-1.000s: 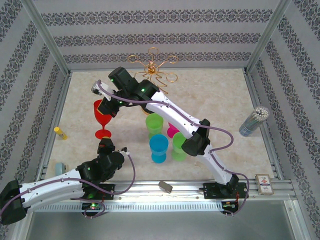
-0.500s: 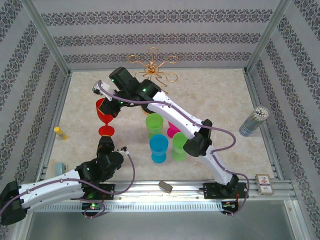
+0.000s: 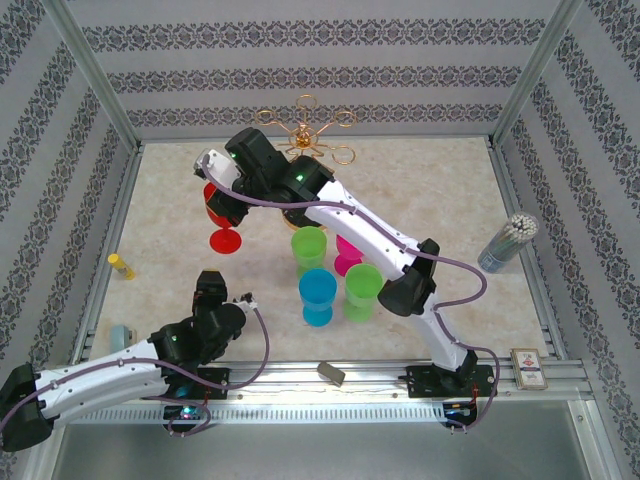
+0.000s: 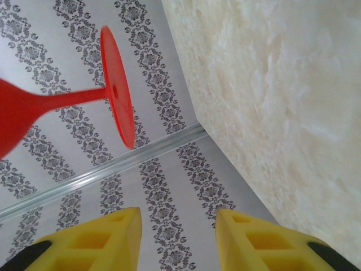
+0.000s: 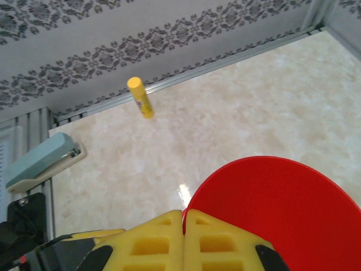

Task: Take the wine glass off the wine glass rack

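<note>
The red wine glass [image 3: 224,238] hangs in the air over the left part of the table, and my right gripper [image 3: 222,204] is shut on the rim of its bowl. In the right wrist view the red bowl [image 5: 276,209] is pinched at its edge between that gripper's [image 5: 183,217] closed yellow fingers. The gold wire wine glass rack [image 3: 305,130] stands at the back wall, apart from the glass. My left gripper [image 3: 209,287] sits low, nearer than the glass. In its wrist view it [image 4: 177,223] is open and empty, with the glass's foot [image 4: 118,90] well beyond its fingertips.
Two green cups [image 3: 309,248] [image 3: 362,290], a blue cup [image 3: 318,295] and a pink one [image 3: 345,260] stand mid-table. A yellow tube [image 3: 121,265] and a stapler [image 3: 118,335] lie at the left edge. A pencil canister [image 3: 508,240] stands right, and a card box [image 3: 527,367] lies front right.
My left gripper has opened and let go of the glass's stem. The right gripper has carried the glass up and toward the back.
</note>
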You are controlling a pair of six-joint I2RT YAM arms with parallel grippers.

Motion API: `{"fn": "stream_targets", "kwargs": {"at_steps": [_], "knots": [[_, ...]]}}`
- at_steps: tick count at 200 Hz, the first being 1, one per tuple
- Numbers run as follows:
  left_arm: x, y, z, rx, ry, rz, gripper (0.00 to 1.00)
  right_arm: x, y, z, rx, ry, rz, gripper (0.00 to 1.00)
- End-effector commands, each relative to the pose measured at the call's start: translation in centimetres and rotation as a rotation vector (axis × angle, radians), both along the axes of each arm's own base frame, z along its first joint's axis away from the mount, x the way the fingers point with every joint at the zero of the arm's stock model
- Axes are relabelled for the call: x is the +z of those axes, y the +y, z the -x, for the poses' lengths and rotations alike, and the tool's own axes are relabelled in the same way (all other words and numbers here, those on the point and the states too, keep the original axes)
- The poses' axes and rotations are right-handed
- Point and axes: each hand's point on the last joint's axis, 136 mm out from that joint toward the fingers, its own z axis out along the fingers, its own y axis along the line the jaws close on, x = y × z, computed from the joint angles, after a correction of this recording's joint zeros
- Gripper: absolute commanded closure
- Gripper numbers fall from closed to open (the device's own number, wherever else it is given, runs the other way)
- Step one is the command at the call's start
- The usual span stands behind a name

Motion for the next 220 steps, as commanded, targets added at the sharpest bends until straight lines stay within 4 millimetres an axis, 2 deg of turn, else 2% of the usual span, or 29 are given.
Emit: {"fn": "stream_targets", "kwargs": {"at_steps": [1, 72, 122, 203, 220], "knots": [[0.1, 0.4, 0.4, 0.006, -0.005, 0.022, 0.59, 2.1, -1.0, -0.8, -0.078, -0.054, -0.018, 1.0], [0.5, 1.3, 0.6, 0.038, -0.026, 0.102, 0.53, 1.0, -2.1, -1.2, -0.152, -0.028, 0.006, 1.0], [0.6, 1.9, 0.9, 0.049, -0.027, 0.172, 0.54, 0.4, -2.9, -1.0, -0.188, -0.008, 0.005, 1.0], [4.5, 2.5, 0.7, 0.079, -0.166, 0.432, 0.42, -1.0, -4.8, 0.5, -0.232, 0.047, -0.058, 1.0], [5.4, 2.6, 0.7, 0.086, -0.196, 0.49, 0.4, -1.1, -5.1, 1.3, -0.223, 0.063, -0.075, 1.0]]}}
